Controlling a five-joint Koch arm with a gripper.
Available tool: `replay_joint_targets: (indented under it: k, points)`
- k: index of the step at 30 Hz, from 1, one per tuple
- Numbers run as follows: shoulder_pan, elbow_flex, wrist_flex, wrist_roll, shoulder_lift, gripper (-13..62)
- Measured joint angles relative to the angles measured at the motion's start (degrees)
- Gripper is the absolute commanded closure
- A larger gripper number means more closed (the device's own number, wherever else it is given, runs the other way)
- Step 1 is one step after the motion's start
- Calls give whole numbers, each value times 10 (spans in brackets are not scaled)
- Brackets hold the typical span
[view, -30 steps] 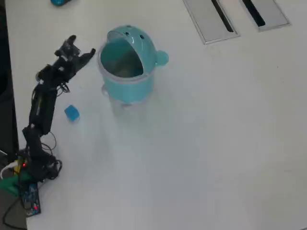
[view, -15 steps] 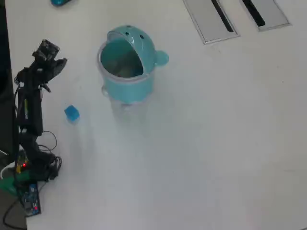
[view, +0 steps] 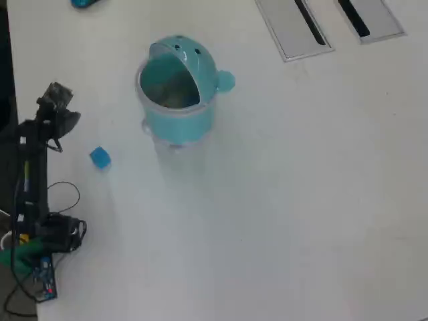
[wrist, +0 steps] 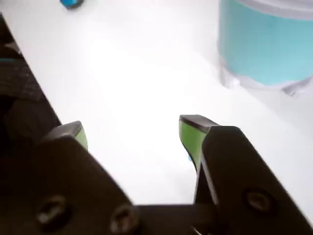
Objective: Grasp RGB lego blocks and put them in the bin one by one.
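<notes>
In the overhead view, a small bright blue lego block (view: 99, 158) lies on the white table, to the lower left of the bin (view: 177, 87). The bin is round and light teal, and its domed lid is flipped back so the inside shows. My gripper (view: 62, 107) hovers near the table's left edge, up and left of the blue block and well left of the bin. In the wrist view the gripper (wrist: 134, 133) is open, with only bare table between its green pads (wrist: 190, 137). The bin's wall (wrist: 266, 44) fills the upper right of that view.
A flat blue oval object (view: 83, 3) lies at the far left back edge, also visible as the oval (wrist: 72, 3) in the wrist view. Two grey panels with black slots (view: 294, 27) sit at the back right. The table's dark left edge (wrist: 19, 93) runs close beside the gripper.
The arm has swung left from beside the bin's rim toward the table's left edge. The blue block and the bin have not moved.
</notes>
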Motion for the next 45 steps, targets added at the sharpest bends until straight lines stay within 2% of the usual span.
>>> replay_joint_targets:
  k: [6,14,16,18,22,27,35,45]
  points:
    - [1,50,0,33,54,151]
    - [10,211,-5,38,165,162]
    - [5,282,-45,37,186,171]
    - [2,424,-185,18,192,173]
    - [-2,419,-243,-33,192,173]
    - [5,473,-307,-207,192,173]
    - [20,518,-318,-217,192,172]
    - [18,611,-463,-257,180,171]
